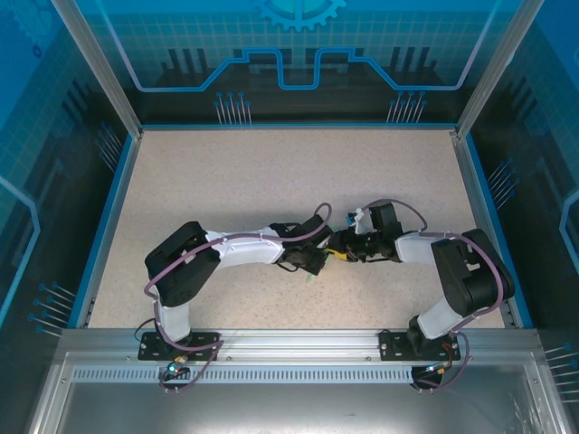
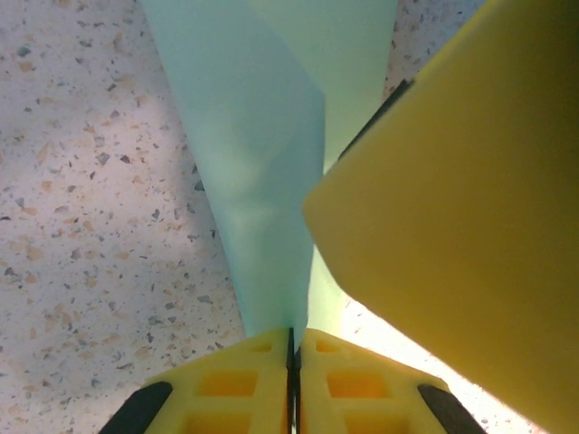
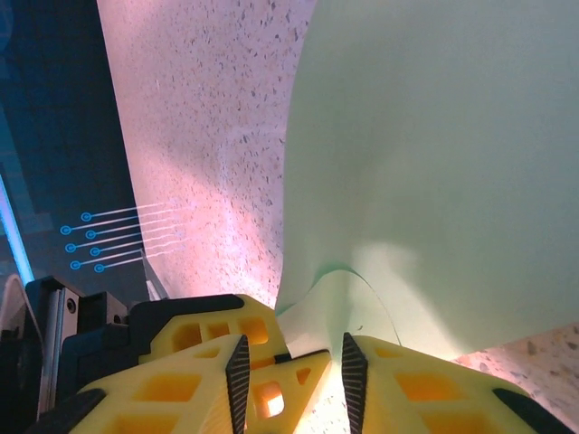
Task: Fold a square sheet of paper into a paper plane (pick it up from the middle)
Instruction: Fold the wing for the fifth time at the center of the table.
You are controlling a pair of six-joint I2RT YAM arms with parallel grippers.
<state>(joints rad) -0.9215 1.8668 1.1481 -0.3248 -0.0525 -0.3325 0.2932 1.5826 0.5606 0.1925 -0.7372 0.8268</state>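
Note:
The pale green square sheet of paper (image 2: 253,163) stands up from the table as a folded, tapering shape. My left gripper (image 2: 292,336) is shut on its narrow lower end, with the fold pinched between the yellow fingers. My right gripper (image 3: 294,342) is open, its black pads well apart. The paper (image 3: 425,163) rises in front of it, and a curled edge dips into the gap. A yellow tip of the left gripper also sits between those pads. One right finger (image 2: 452,199) looms close beside the paper. From above, both grippers (image 1: 318,262) (image 1: 342,246) meet mid-table.
The speckled beige table (image 1: 271,172) stretches wide behind the arms. Blue-edged walls and metal posts (image 1: 122,172) close it in at the sides and back. A metal rail (image 1: 289,339) with the arm bases runs along the near edge.

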